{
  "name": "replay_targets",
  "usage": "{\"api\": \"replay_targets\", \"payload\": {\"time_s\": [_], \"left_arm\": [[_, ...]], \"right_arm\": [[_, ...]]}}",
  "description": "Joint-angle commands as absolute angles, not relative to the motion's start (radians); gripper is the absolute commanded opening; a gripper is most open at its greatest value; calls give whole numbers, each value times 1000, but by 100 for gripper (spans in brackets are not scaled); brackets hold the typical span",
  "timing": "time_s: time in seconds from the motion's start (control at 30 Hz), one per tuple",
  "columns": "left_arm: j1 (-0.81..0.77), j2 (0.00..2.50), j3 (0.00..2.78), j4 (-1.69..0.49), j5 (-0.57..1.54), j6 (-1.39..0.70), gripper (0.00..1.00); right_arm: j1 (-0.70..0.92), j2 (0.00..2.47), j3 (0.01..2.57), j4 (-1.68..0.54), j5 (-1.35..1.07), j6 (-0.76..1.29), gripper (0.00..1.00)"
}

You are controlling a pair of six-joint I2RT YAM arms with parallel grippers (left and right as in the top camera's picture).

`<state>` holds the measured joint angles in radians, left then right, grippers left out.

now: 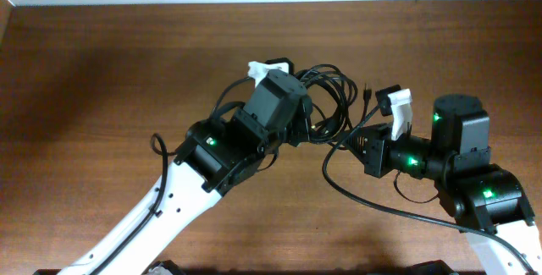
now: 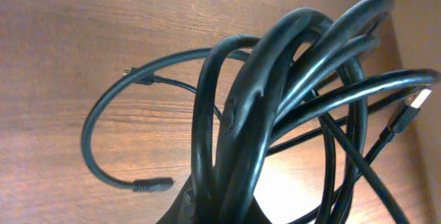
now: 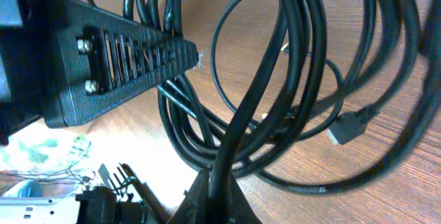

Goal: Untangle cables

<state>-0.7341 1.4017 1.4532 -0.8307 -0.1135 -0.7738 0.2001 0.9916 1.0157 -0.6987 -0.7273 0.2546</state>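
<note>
The right gripper [image 3: 201,114] stood spread wide. One strand of the black cables [image 1: 332,97] ran up along its lower finger [image 3: 207,196], and the looped bundle sat just beyond its tips. The left gripper [image 1: 306,121] reached into the same bundle; its jaws were closed on the cords.

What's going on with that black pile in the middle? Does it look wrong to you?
Yes. The cables are held up in one snarl above the middle of the table, their loops crossing over and through each other instead of lying apart. A plug end sticks out of the tangle.
</note>
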Motion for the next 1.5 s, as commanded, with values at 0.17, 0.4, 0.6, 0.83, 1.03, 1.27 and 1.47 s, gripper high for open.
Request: {"api": "replay_targets", "payload": {"time_s": [0.17, 0.4, 0.6, 0.83, 1.03, 1.27, 1.47], "left_arm": [[-633, 1401, 1461, -908, -207, -1405, 0], [-599, 1401, 1461, -1012, -207, -1601, 0], [-598, 1401, 1461, -1053, -207, -1714, 0], [-598, 1401, 1461, -1053, -206, -1716, 0], [-598, 1401, 1461, -1064, -207, -1698, 0], [-598, 1401, 1462, -1063, -244, -1450, 0], [-599, 1401, 1462, -1029, -244, -1119, 0]], "right_arm": [[203, 965, 1029, -702, -756, 246, 4], [202, 965, 1029, -676, -735, 311, 4], [202, 965, 1029, -672, -636, 481, 4], [203, 966, 1029, -668, -586, 567, 4], [203, 968, 1029, -671, -586, 565, 31], [203, 968, 1029, -670, -585, 554, 61], [202, 968, 1029, -669, -585, 528, 62]]}}
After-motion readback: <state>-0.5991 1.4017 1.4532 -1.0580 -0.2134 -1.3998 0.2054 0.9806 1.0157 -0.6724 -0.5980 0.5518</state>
